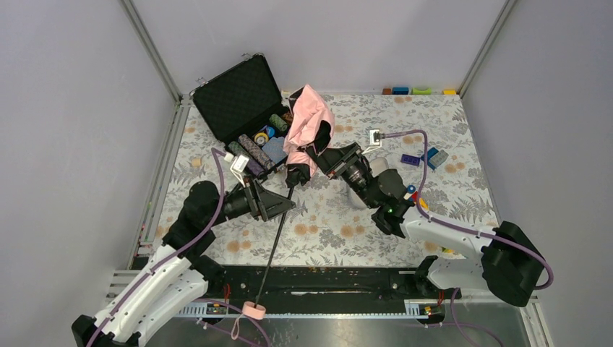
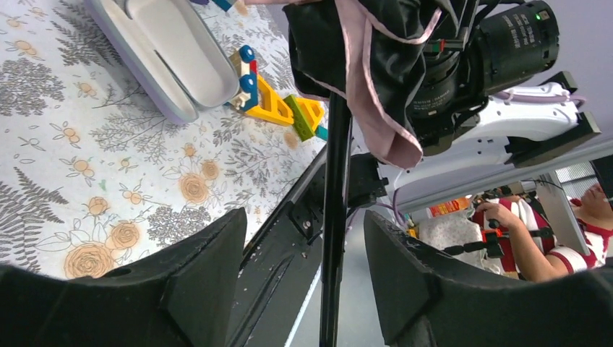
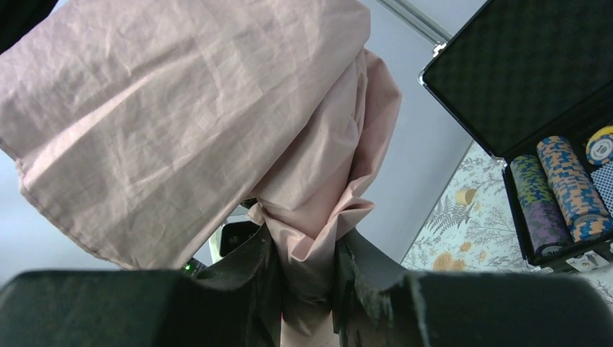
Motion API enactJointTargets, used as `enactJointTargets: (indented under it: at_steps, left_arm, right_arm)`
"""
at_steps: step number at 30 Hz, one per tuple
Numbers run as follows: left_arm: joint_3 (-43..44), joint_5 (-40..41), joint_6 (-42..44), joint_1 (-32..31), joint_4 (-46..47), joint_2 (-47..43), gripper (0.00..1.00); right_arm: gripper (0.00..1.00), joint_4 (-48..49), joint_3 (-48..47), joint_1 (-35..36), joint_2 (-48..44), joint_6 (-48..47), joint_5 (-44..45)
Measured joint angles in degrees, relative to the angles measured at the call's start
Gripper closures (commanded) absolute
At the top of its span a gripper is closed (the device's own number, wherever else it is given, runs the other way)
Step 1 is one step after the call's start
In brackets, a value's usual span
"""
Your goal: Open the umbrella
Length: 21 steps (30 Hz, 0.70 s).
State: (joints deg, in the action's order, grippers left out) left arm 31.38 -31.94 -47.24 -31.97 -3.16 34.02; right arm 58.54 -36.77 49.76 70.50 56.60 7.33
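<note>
Pink umbrella point(image 1: 307, 119) canopy in right jaws' pinch; black shaft point(image 2: 334, 217) between spread left jaws.

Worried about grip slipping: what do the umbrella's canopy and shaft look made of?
The umbrella canopy: thin matte pale-pink woven fabric, judging by soft creases and folds; probably synthetic. The shaft: rigid, smooth black rod with slight sheen, likely painted metal, possibly plastic.

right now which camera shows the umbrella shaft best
Top external: the whole shaft shows, from canopy to handle. Left wrist shows only a stretch up close. Right wrist shows only pink canopy, no shaft.
</note>
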Motion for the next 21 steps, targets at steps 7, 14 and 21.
enactJointTargets:
  at_steps: [7,14,21]
  left_arm:
    - [-1.22,-1.36,-1.29,-2.58,2.43,0.81,0.33]
    - [-2.78,-1.29,-2.38,-10.38,8.22,5.9,1.0]
    - [-3.76,6.21,1.95,-13.29,7.48,1.44,1.0]
  right_arm:
    - [1.0,-0.07,-0.57,0.0,-0.85,-1.88,-3.32]
    - [0.99,0.92,-0.98,-0.02,-0.72,-3.8,-6.58]
    - [0.2,-3.72,-0.98,-0.09,-3.3,-6.93,-6.08]
